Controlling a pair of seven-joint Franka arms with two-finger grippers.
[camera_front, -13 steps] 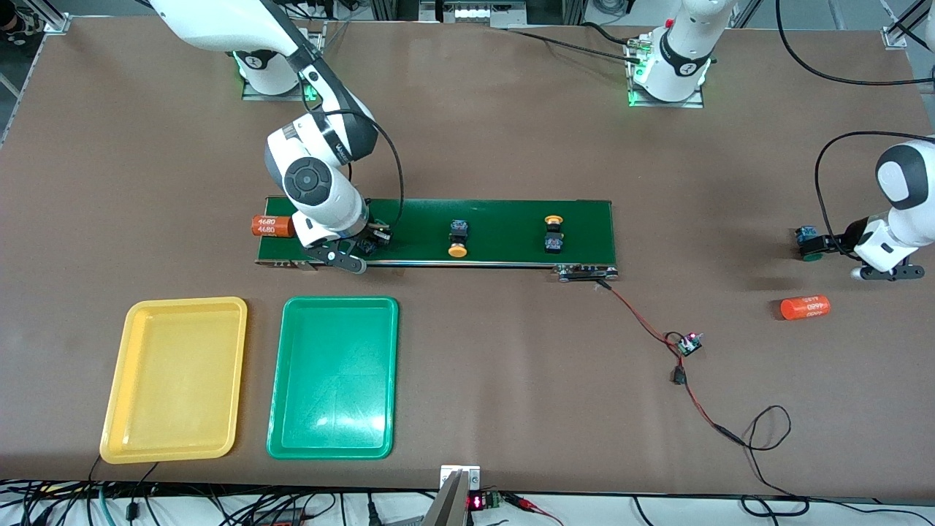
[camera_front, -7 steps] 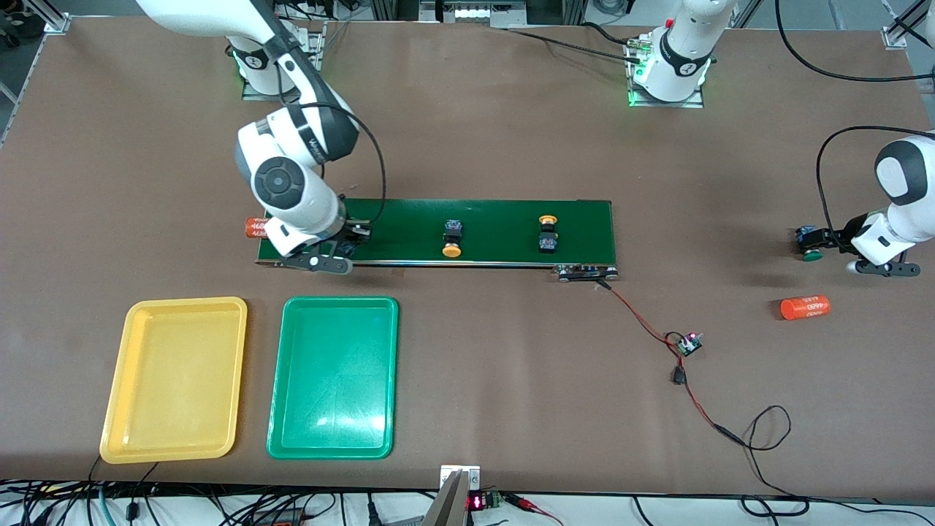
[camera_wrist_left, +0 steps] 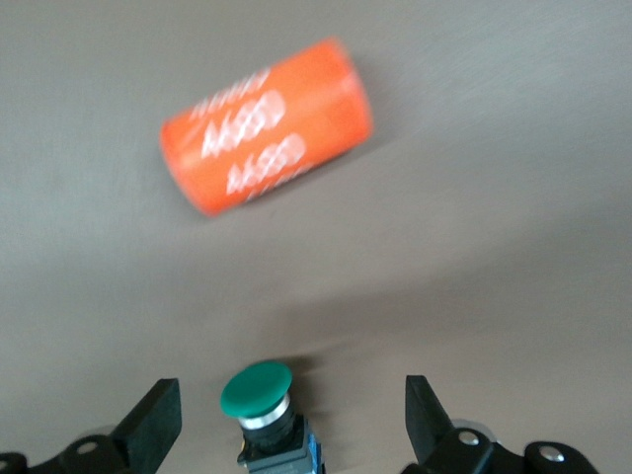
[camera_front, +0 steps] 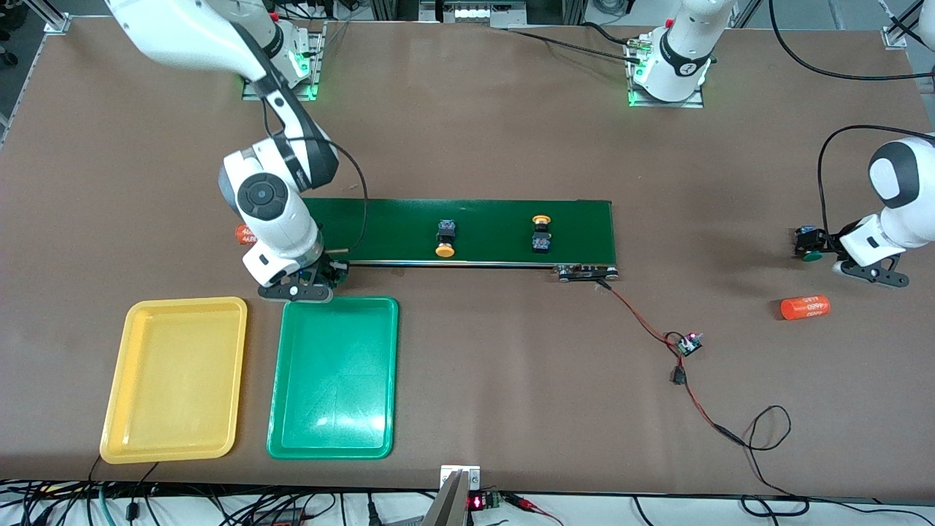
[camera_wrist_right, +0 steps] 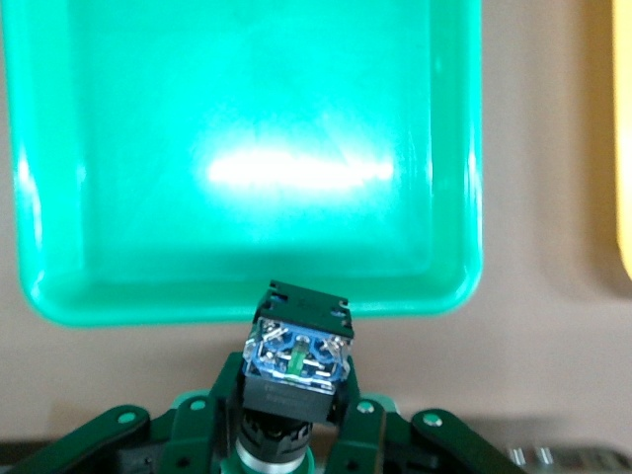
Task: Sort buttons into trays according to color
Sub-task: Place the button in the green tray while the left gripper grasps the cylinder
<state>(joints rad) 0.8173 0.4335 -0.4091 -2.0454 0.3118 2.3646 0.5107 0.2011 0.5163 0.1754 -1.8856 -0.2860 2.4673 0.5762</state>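
Trays: you have the yellow tray (camera_front: 174, 380) and the green tray (camera_front: 333, 378) side by side nearest the front camera, the yellow one toward the right arm's end of the table.
Right gripper: your right gripper (camera_wrist_right: 286, 449) hangs over the bare strip of table between the green tray's rim (camera_wrist_right: 247, 301) and the belt, its fingers pinched on a button (camera_wrist_right: 294, 360); the arm bends steeply down from its base.
Held button: you see its blue terminal end facing the wrist camera; its green cap shows past the silver ring at the bottom edge there.
Belt: on the dark green belt (camera_front: 497, 212) lie two yellow buttons (camera_front: 445, 239) (camera_front: 540, 232), apart from each other.
Half-hidden: an orange cylinder (camera_front: 244, 234) at the belt's end is mostly covered by the right arm.
Left gripper: your left gripper (camera_wrist_left: 291, 425) sits low at the left arm's end of the table, fingers spread wide on either side of a green button (camera_wrist_left: 262, 405), not touching it.
Nearby: a second orange cylinder (camera_wrist_left: 267, 124) lies near that button, nearer the front camera.
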